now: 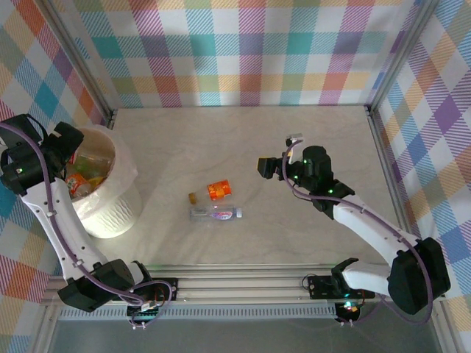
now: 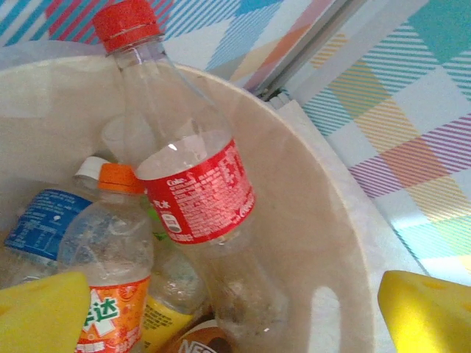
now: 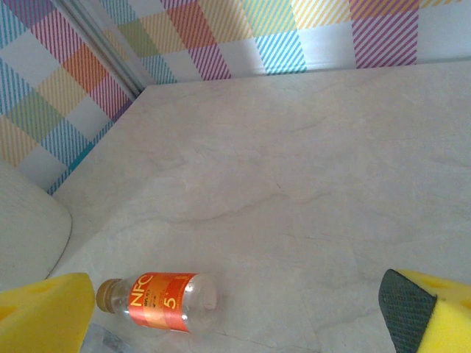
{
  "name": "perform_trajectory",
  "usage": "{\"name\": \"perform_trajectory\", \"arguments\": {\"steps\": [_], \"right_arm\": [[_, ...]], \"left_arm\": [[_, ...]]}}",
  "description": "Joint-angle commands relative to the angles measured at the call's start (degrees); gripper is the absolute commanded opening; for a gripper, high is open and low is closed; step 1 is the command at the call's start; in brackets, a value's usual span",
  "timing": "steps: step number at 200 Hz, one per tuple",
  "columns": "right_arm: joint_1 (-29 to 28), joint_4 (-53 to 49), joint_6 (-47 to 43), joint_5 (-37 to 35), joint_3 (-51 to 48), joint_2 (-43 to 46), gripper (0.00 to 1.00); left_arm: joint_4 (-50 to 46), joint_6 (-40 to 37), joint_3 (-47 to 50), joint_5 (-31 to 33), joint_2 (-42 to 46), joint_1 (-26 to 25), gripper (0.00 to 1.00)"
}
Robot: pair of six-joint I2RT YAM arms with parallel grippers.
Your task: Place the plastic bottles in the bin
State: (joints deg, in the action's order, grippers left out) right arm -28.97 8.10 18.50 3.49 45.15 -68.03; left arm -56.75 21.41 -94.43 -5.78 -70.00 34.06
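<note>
Top external view, items as I log them from my station:

1. Bin (image 1: 110, 217): white, ribbed, bag-lined, standing at the counter's (image 1: 309, 147) left edge. I count several plastic bottles inside.
2. Red-capped bottle (image 2: 195, 191): clear with a red label, in the bin. It leans against the inner wall with its long axis tilted, cap up at the rim and base down among the others.
3. Orange-capped bottle (image 2: 107, 250): in the bin just beside item 2, cap up. A blue-labelled bottle (image 2: 40, 220) sits on its other side, and a brown label (image 2: 202, 340) lettered "NES" shows below.
4. Left gripper (image 2: 232, 323): hangs over the bin mouth, its yellow pads (image 2: 40, 312) spread wide and touching nothing.
5. Orange-labelled bottle (image 1: 218, 190): lies on its side mid-counter, well apart from the bin. In the right wrist view its long axis runs across the counter, brown cap toward the bin.
6. Clear bottle (image 1: 215, 213): lies on its side with a purplish label, just nearer the arm bases than item 5 and roughly parallel to it. I cannot tell which end carries the cap.
7. Right gripper (image 1: 265, 167): hangs above the counter to the right of items 5 and 6, pads spread and empty.
</note>
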Motion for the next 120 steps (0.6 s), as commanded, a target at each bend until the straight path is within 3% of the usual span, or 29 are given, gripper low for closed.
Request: {"name": "perform_trajectory", "arguments": {"steps": [1,55,68,99,120], "right_arm": [[-0.30,1.82,0.75,0.36,2.15,-0.52,1.00],[-0.29,0.79,0.83,2.27,3.00,-1.31,1.00],[-0.27,0.54,0.83,2.57,3.15,-1.43,1.00],[-0.30,0.43,1.10,3.35,3.45,-1.93,1.00],[-0.30,-0.16,0.96,4.13,4.14,-2.45,1.00]], "left_arm": [[-0.07,-0.45,-1.72,-3.93,0.01,0.39,1.00],[2.96,-1.64,-6.78,-8.56,-8.72,0.39,1.00],[2.70,-1.85,-8.95,-5.34,-10.45,0.39,1.00],[3.04,-1.64,-11.57,9.11,-13.80,0.43,1.00],[3.65,-2.21,-13.26,7.69,-17.35,0.41,1.00]]}}
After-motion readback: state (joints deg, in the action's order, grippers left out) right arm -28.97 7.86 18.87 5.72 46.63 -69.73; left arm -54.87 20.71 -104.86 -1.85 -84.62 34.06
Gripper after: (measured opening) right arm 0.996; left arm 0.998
